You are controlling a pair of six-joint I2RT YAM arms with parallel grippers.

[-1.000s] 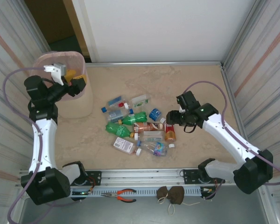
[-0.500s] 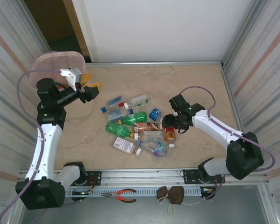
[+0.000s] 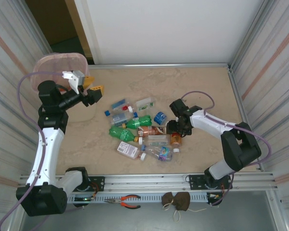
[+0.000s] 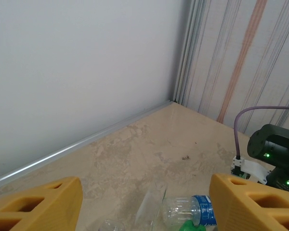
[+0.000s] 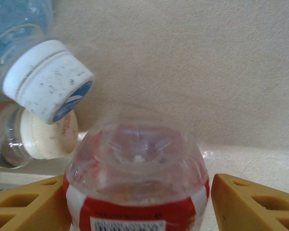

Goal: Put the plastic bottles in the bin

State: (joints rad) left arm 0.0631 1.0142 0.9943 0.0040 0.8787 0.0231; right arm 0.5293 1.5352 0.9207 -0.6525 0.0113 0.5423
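Note:
Several plastic bottles (image 3: pixel 139 130) lie in a heap mid-floor, clear, green and orange-brown. My right gripper (image 3: pixel 175 131) is down at the heap's right edge. In the right wrist view its open jaws (image 5: pixel 139 202) straddle a clear bottle with a red label (image 5: pixel 135 163); the left finger touches it and the right finger stands just off it. That bottle (image 3: pixel 176 139) still lies on the floor. The pale pink bin (image 3: pixel 53 65) stands at the back left. My left gripper (image 3: pixel 94 84) hovers just right of the bin, open and empty (image 4: pixel 145 197), above bare floor.
A white-capped bottle (image 5: pixel 45 79) and a cream-capped one (image 5: pixel 43 139) lie close on the left of the red-labelled bottle. Corrugated walls (image 3: pixel 269 72) close both sides and a white wall (image 3: pixel 164 29) the back. Pliers (image 3: pixel 130 201) and a brown pouch (image 3: pixel 177 200) lie by the front rail.
The left gripper has swung from over the bin to its right, then held still. The right gripper has moved left and down onto the red-labelled bottle.

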